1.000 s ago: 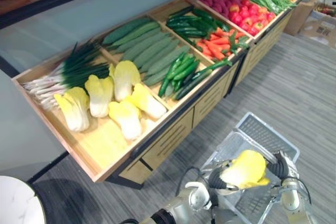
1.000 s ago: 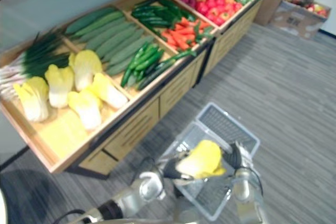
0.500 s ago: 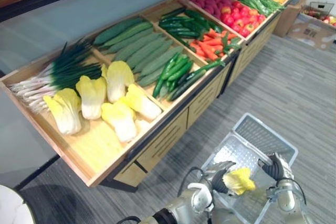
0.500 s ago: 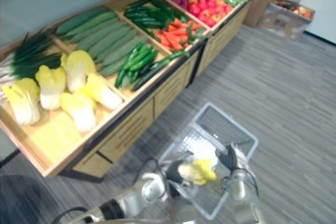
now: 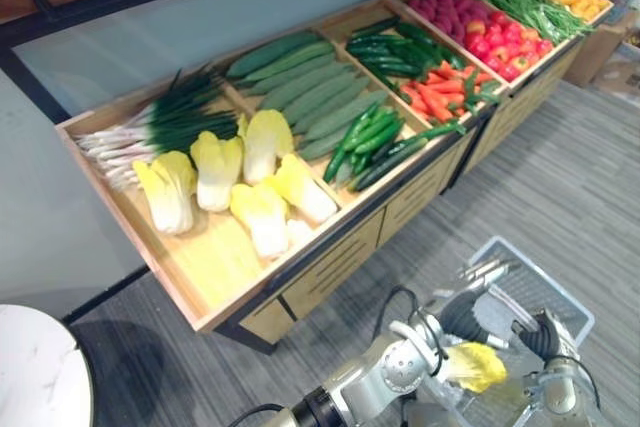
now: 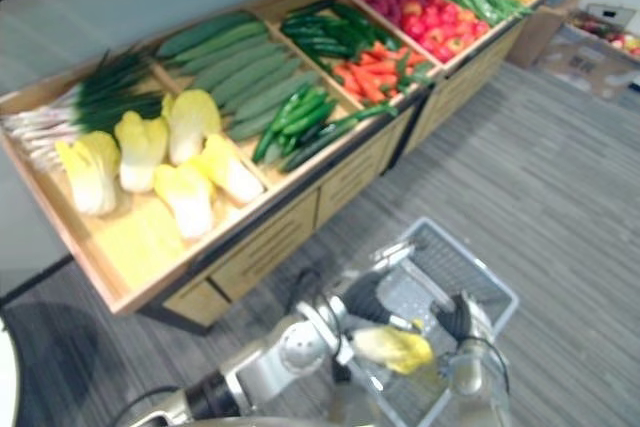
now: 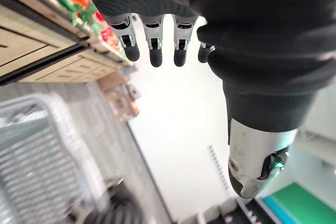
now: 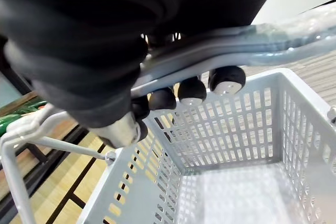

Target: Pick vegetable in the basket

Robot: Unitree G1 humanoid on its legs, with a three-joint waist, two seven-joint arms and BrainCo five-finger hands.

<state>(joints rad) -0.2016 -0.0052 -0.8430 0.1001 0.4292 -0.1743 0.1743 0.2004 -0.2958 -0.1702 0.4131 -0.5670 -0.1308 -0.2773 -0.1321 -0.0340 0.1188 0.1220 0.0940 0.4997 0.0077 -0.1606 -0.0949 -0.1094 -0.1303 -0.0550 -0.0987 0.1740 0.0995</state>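
Left hand (image 5: 462,309): I see it over the near end of the basket (image 5: 548,285), fingers (image 7: 152,51) straight and spread, thumb apart, with nothing between them.
Right hand (image 5: 547,337): on the basket's near right side, fingers (image 8: 191,92) curled round the grey basket handle (image 8: 273,38).
Cabbage (image 5: 476,366): yellow head, free of both hands, just below the left hand's wrist and between the 2 hands, at the basket's near end. I cannot tell whether it rests on the basket's bottom.
Basket: pale grey slotted plastic, over the striped grey floor (image 5: 570,177), apart from the wooden rack (image 5: 220,299).
Wooden rack: 5 shelf cabbages (image 5: 217,169) lie in its nearest bin, spring onions (image 5: 150,132) just behind them, cucumbers (image 5: 305,92) in the next bin along.
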